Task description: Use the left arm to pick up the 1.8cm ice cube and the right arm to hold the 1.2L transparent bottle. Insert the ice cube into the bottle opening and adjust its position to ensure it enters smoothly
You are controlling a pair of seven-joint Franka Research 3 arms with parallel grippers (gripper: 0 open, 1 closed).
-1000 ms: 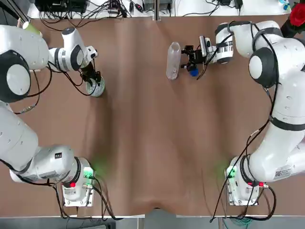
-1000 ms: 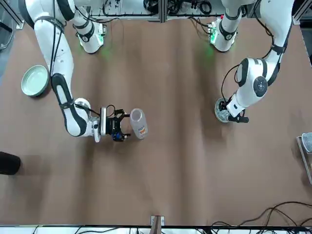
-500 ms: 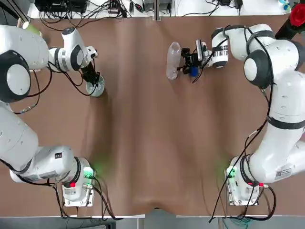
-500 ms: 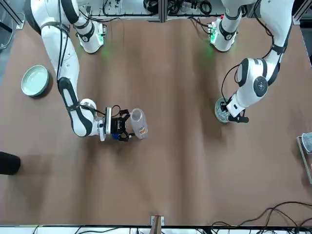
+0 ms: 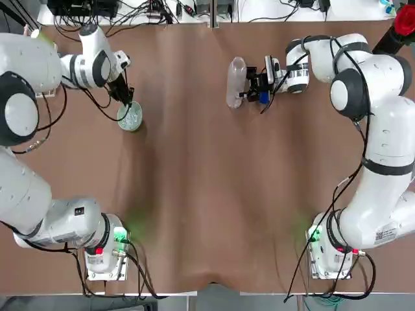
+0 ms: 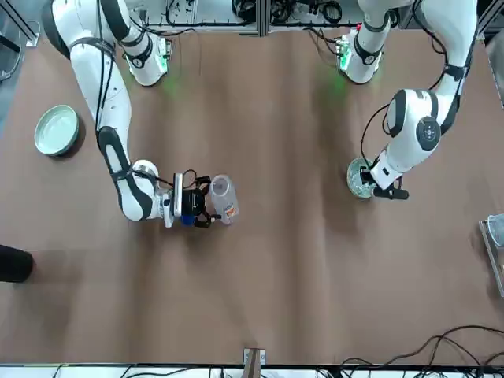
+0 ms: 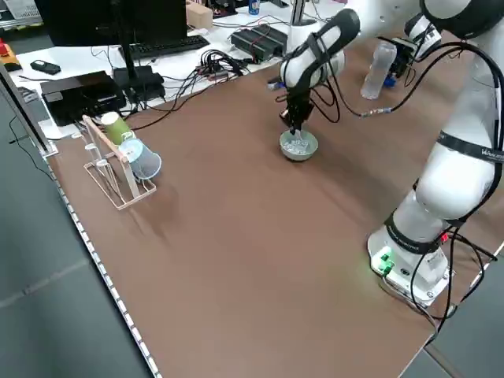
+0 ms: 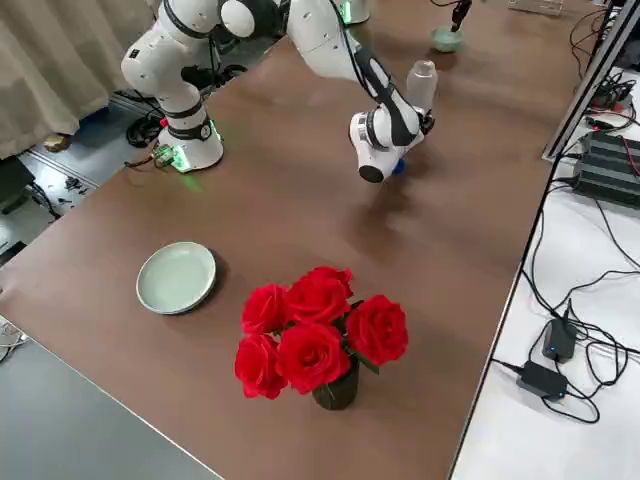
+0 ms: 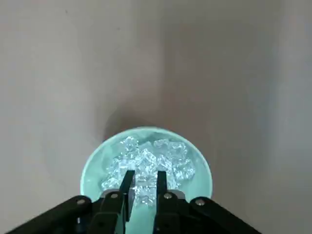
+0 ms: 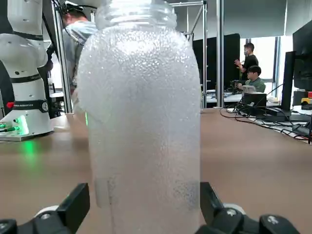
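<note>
Brown table [image 5: 207,194], bottle [image 5: 236,82], ice bowl [image 5: 130,116], green plate [image 6: 57,130], roses [image 8: 318,335]

Table [image 5: 207,194] is seen from overhead & from opposite side; bottle [image 5: 235,81] shared by both. Wrist cams set close, right one approx. level w/ tabletop.

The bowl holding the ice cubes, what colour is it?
Pale green bowl, clearest in the left wrist view.

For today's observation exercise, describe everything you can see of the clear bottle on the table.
The bottle is slim, clear, colourless plastic, misted with fine droplets, and carries a small label. It stands upright on the brown table, narrow neck up and uncapped. The right end effector has its open fingers on either side of the bottle's body, not visibly clamped.
</note>
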